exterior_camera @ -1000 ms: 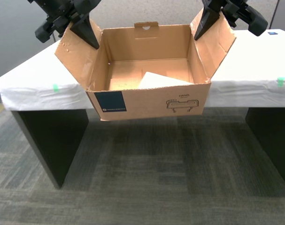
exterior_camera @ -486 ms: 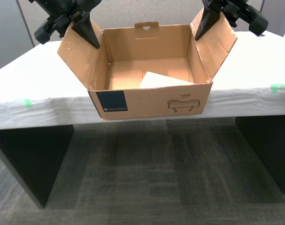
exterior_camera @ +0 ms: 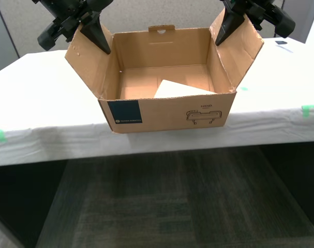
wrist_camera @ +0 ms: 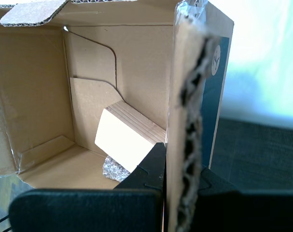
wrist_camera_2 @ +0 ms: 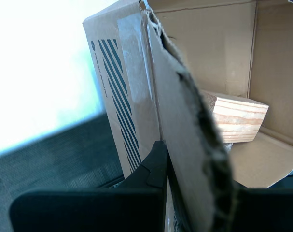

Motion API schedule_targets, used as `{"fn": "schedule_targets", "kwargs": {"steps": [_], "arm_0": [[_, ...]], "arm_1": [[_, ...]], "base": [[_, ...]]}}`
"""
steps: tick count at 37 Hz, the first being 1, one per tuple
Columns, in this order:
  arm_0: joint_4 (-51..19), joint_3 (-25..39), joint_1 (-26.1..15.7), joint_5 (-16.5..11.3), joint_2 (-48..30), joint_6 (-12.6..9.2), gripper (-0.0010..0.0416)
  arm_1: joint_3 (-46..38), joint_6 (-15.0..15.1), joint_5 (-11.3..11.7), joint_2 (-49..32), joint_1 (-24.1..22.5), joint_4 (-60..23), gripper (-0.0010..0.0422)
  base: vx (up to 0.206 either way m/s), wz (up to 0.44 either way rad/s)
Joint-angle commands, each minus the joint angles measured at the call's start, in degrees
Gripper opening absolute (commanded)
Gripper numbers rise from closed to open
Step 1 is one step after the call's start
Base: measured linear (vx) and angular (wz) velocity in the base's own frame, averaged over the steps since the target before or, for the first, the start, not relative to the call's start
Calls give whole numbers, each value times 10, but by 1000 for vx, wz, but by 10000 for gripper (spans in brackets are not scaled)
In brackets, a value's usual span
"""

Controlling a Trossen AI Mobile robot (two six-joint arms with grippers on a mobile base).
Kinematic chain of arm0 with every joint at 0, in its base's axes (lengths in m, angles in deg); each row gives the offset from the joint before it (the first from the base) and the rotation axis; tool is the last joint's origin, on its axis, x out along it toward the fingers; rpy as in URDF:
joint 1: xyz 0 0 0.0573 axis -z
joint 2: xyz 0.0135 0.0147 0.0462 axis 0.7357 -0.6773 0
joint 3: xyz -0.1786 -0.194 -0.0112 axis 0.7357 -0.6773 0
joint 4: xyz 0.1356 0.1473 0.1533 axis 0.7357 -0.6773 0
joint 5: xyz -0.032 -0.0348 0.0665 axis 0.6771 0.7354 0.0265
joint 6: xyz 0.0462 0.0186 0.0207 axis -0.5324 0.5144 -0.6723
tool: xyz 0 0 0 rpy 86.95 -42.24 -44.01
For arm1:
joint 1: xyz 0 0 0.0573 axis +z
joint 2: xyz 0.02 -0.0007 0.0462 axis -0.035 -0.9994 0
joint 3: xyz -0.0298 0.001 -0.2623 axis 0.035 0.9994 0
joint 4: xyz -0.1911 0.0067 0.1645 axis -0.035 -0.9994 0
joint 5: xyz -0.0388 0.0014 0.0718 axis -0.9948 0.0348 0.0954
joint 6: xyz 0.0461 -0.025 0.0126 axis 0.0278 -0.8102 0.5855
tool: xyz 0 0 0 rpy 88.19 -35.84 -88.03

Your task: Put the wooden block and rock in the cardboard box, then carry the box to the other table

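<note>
Both grippers clamped on the box flaps.

My first gripper (exterior_camera: 97,37) (wrist_camera: 182,151) is pinched shut on the torn edge of one side flap of the brown corrugated cardboard box (exterior_camera: 167,111), the flap at the exterior view's left. My second gripper (exterior_camera: 224,30) (wrist_camera_2: 194,164) is closed the same way on the opposite flap.

The light tan rectangular wooden block (exterior_camera: 180,89) (wrist_camera: 129,135) (wrist_camera_2: 235,118) lies inside the box, below and between the two grippers. It is tilted, leaning against the front wall.

The small speckled grey rough rock (wrist_camera: 115,169) sits on the box floor, tucked under the block's raised end, just inside my first gripper's flap.

The box hangs from the grippers over the wide table draped in white cloth (exterior_camera: 38,103), near its front edge. I cannot tell whether its base touches the cloth.
</note>
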Motion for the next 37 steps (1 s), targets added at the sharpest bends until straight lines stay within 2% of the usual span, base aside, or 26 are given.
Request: {"fn": "schedule_targets", "kwargs": {"steps": [1,10,15,23,37], "arm_0": [[11,2,-1,-11,0,1,-1],[40,2,-1,-16,0,1,-1],[40,2,-2,-16,0,-21,-1],[43,2,-2,-16,0,-34,-1],[45,2,-2,-16,0,-38,-1]], "arm_1": [[0,16,-20,0,-2,3,-1],[0,43,-20,0,-2,3,-1],[0,63,-12,0,-1,9,-1],[0,77,-12,0,-1,9,-1],[0,74,-12,0,-1,10,-1]], "base": [[200,5],[194,89],[185,122],[163,91],[143,47]]}}
